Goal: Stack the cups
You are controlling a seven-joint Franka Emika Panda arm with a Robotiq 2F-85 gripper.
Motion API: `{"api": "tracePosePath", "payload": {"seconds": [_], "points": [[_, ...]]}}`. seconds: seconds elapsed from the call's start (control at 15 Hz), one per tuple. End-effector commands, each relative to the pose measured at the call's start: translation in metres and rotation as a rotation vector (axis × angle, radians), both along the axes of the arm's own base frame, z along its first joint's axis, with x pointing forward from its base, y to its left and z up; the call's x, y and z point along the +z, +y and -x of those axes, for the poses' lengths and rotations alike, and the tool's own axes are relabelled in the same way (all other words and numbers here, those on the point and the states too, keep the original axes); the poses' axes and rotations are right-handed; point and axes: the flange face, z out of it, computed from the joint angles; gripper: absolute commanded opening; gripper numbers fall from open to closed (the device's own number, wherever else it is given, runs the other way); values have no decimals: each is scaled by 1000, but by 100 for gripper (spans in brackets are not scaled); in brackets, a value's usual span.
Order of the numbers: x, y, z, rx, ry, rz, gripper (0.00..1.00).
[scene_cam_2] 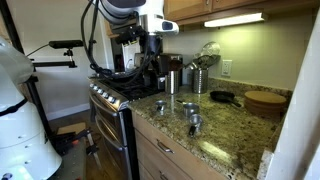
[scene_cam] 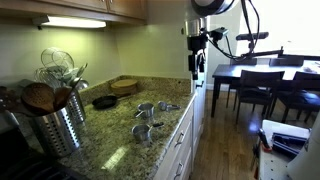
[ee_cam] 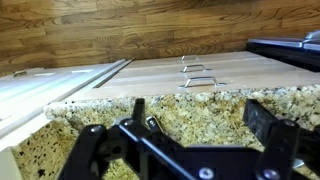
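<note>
Black and spread wide, the tool (scene_cam: 197, 66) holds and touches nothing as it hangs above the speckled granite surface (scene_cam: 105, 140), while the small shiny silver cups (scene_cam: 150, 115) with short flat handles sit scattered near its front edge, lower than the tool and well apart from it.

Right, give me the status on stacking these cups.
Done: nothing that shows. The metal measuring cups sit scattered on the granite counter, and none looks nested in another. In hand: nothing. The gripper hangs open and empty, high above the counter's edge and away from the cups. Left: the whole job, picking up each cup and setting it into the next.
</note>
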Motion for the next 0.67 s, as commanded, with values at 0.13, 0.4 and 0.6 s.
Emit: {"api": "tracePosePath", "payload": {"seconds": [0.13, 0.4, 0.6], "points": [[-28, -5, -21, 2, -60, -21, 100], [-49, -3, -33, 24, -70, -24, 100], [-66, 1, -41, 62, -69, -21, 100]]}}
